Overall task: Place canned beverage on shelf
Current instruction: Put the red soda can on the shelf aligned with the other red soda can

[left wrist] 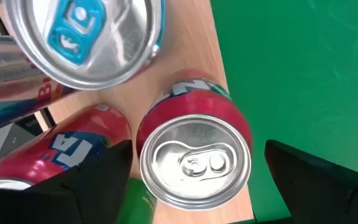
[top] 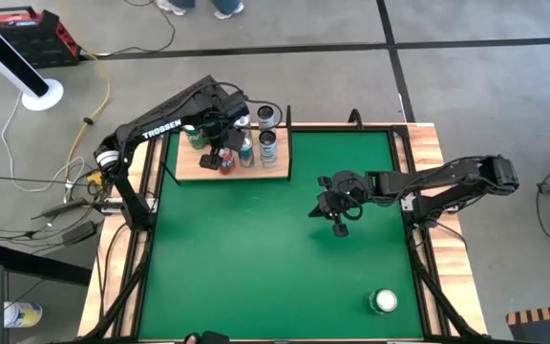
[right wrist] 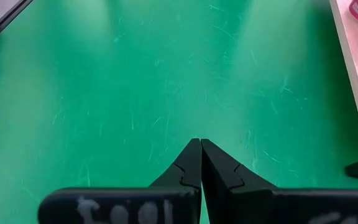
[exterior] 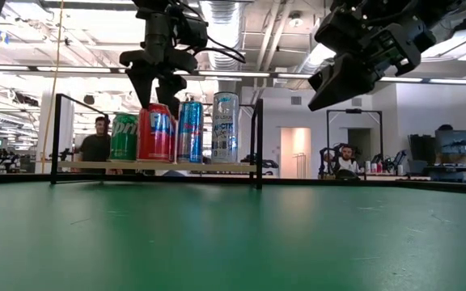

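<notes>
The pale wooden shelf [top: 277, 170] stands at the table's far left on thin black posts. A green can [exterior: 124, 136], a red can [exterior: 156, 133], a blue can [exterior: 189, 131] and a tall silver can [exterior: 225, 127] stand upright in a row on it. My left gripper [exterior: 158, 95] hangs open just over the red can [left wrist: 194, 124], pointing down. One finger stands on either side of the can's silver top [left wrist: 195, 163]. That can stands on its base near the shelf's edge [left wrist: 197, 43]. My right gripper [right wrist: 199, 148] is shut above the bare green table, right of the middle.
A second red can [left wrist: 73, 149] and the blue-tabbed can top [left wrist: 89, 37] crowd close to my left fingers. Another silver can [top: 269, 116] stands at the shelf's far edge. One can [top: 383, 302] sits near the table's front right corner. People sit beyond the table.
</notes>
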`<action>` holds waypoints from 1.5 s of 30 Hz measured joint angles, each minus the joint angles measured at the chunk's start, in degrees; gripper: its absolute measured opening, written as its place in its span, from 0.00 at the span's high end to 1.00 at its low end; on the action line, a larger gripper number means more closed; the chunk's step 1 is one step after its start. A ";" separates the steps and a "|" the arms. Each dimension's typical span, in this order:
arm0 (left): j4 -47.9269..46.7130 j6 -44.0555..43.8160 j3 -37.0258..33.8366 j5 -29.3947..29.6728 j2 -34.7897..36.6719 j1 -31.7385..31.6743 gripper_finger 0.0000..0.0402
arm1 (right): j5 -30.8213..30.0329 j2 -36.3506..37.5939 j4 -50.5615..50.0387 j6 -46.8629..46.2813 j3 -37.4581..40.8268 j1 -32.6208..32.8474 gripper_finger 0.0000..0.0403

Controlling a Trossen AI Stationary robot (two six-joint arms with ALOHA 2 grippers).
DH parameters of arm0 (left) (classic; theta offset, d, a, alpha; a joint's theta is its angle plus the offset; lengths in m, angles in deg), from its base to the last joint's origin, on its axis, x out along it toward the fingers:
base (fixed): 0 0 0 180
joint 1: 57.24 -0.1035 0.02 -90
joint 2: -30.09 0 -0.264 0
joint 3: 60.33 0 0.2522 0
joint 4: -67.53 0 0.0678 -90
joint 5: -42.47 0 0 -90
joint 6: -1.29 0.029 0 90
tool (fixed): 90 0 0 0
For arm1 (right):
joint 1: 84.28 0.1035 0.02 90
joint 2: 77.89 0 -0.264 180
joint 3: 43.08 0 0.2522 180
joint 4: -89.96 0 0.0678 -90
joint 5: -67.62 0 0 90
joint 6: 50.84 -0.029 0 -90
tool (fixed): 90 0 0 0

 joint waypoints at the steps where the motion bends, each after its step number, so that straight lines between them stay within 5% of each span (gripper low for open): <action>1: 0.08 -0.13 0.00 -0.01 0.00 0.00 0.12 | -0.01 0.00 -0.13 0.00 0.00 0.00 0.93; 12: -1.29 -9.38 3.62 1.10 -0.02 0.68 0.10 | -0.01 0.00 -0.44 0.00 0.00 0.00 0.93; 22: -4.93 -51.08 8.86 0.02 -0.04 0.52 0.10 | 0.22 0.00 -0.53 0.00 0.00 0.17 0.93; 26: -4.49 -60.50 6.66 -1.10 -0.09 0.50 0.10 | 0.60 0.00 -0.55 0.00 0.00 0.17 0.93; 36: -2.46 -62.80 4.20 4.97 -0.09 -0.04 0.10 | 0.80 0.00 -0.93 -0.02 0.00 0.17 0.93; 45: -2.04 -62.74 4.20 3.26 -0.09 -0.50 0.10 | 0.85 0.00 -1.16 -0.02 0.00 0.17 0.93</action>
